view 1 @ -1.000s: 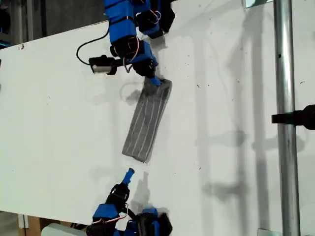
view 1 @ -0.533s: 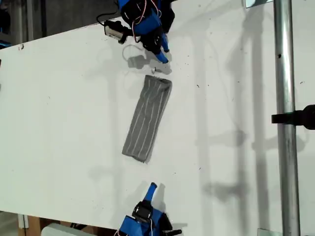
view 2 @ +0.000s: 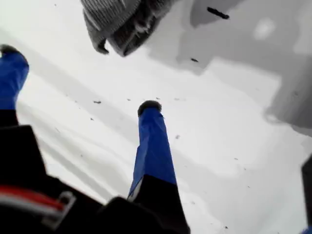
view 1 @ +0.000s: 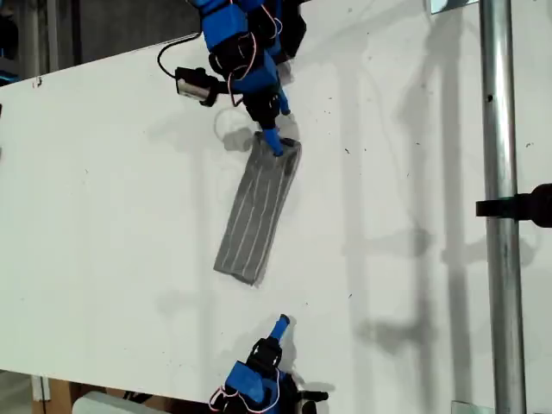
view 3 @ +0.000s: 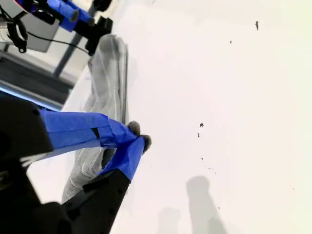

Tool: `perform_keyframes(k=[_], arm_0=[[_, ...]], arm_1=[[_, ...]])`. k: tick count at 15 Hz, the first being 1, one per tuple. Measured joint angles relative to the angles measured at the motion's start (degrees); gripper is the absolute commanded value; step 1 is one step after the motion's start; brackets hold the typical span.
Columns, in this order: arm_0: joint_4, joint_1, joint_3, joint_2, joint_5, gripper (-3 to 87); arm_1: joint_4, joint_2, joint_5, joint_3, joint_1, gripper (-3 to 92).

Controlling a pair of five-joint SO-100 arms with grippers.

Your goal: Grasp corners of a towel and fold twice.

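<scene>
Towel (view 1: 257, 207) in gray cloth with thin white stripes, lying as a long narrow strip, apparently already doubled over, near the middle of the white table (view 1: 103, 216). The strip runs aslant from close to the table's far edge, at the top of the exterior view, toward its near edge. My second gripper (view 1: 274, 145) is down at the far end of the strip with its jaws together, tip against tip. From where I stand I cannot tell whether any cloth is nipped between them or whether they merely rest beside the hem. My first gripper (view 1: 279, 326) hangs near the table's near edge, clear of the cloth, with its jaws well apart and nothing in them.

In the first wrist view the near end of the towel (view 2: 122, 19) shows a soft, rounded lip with layers slightly lifted off the surface, ahead of my first gripper (view 2: 80, 78). In the second wrist view the towel (view 3: 105, 78) stretches away past my second gripper (view 3: 136, 135).

Handling, as a judgement: the cloth looks thin, light and limp, so it will sag and drag, not hold a shape, and a single layer may slip free of a shallow pinch. The best hold appears to be at the end corners (view 1: 217, 266), taking all layers together with one finger slid under the raised lip.
</scene>
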Motion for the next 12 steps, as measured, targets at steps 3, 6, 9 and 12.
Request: perform_keyframes(k=[3,6,9,12], arm_0=[[0.00,0.00,0.00,0.00,-0.44,-2.7],[0.00,0.00,0.00,0.00,-0.53,-2.7],[0.00,0.00,0.00,0.00,-0.53,-2.7],[0.00,0.00,0.00,0.00,-0.53,-2.7]], arm_1=[[-10.81,-11.25,-1.85,-0.44,5.89,46.7],[-12.57,-13.36,3.08,3.34,7.65,45.0],[-17.67,-16.52,8.70,5.80,6.42,44.1],[-27.51,-23.64,8.70,5.98,6.94,40.8]])
